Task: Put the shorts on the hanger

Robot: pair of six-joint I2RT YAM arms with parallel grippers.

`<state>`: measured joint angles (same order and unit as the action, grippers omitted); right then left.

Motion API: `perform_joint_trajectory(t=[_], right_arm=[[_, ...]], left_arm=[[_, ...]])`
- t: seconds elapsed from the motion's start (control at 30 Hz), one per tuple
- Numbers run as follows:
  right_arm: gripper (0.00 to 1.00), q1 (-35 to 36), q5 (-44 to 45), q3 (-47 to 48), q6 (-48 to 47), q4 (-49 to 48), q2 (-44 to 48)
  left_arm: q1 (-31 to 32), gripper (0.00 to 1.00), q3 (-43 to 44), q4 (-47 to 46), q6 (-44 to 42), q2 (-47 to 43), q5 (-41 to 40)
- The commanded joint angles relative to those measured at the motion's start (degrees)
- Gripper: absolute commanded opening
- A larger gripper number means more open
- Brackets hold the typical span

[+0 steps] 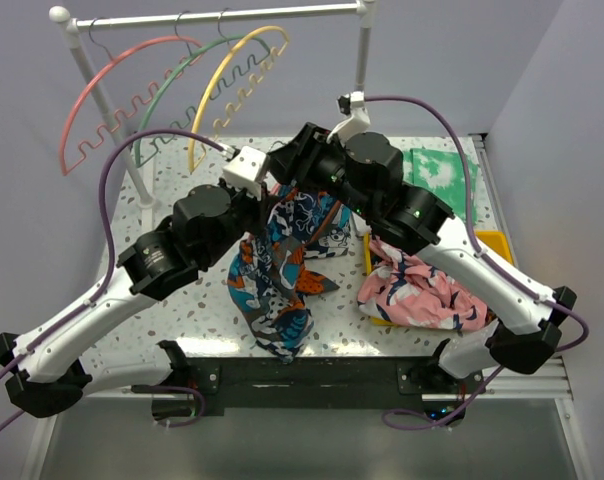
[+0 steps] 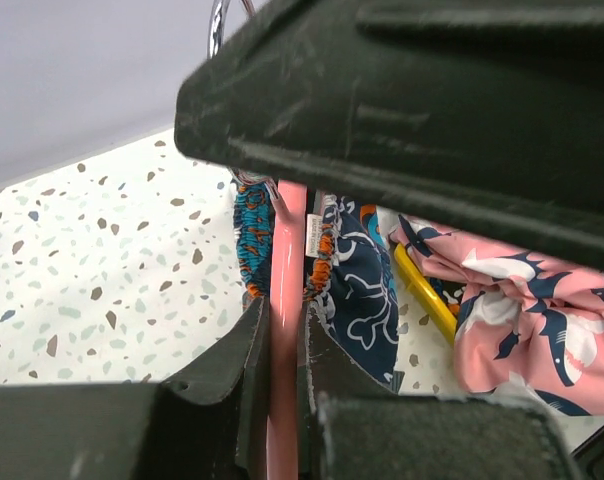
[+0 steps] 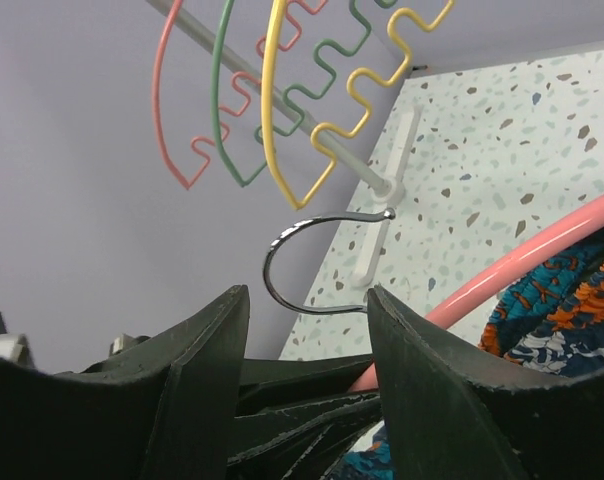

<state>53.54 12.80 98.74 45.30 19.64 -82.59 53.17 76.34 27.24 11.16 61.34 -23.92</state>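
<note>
Left end effector (image 2: 284, 320) is clamped on the smooth coral-pink plastic bar of the hanger (image 2: 287, 235), with its arm stretched forward over the mid tabletop (image 1: 207, 312) and its wrist meeting the right arm's. Right end effector (image 3: 307, 292) has its fingers apart with nothing between them; the thin metal hook (image 3: 266, 268) shows beyond the gap. Shorts (image 1: 278, 270), soft cloth in a busy print, trail in folds from between the wrists toward the near tabletop edge. From overhead the wrists hide the hanger, so how the cloth sits on it is unclear.

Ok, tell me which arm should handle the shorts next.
Right, probably: the right gripper stands open near the shorts, while the left gripper is shut on the hanger, steadying it.
</note>
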Motion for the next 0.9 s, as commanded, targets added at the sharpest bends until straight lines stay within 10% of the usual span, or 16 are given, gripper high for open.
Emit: perform_joint_trajectory(t=[0.0,0.33,0.63,0.73,0.87], right_arm=[[0.55,-0.45,1.53,1.8,0.4,-3.38,0.68],[0.47,-2.3,-0.84,5.76,3.57,-3.47,-5.39],[0.0,-3.26,-4.36,5.85,1.64,-4.78,-4.96],[0.0,-3.26,-5.5,4.45,0.5,-6.45,-3.64],[0.0,-3.27,-4.71,2.95,-0.74,-7.77,-2.32]], left_arm=[[0.01,0.0,0.74,-5.54,-1.14,-0.26,1.33],[0.09,0.0,-0.04,-6.33,-1.58,0.09,3.27],[0.01,0.01,0.39,-3.97,-1.67,-0.78,3.18],[0.01,0.35,2.23,-0.46,-0.53,-1.4,4.14],[0.09,0.55,3.56,4.3,1.32,-4.29,5.46]])
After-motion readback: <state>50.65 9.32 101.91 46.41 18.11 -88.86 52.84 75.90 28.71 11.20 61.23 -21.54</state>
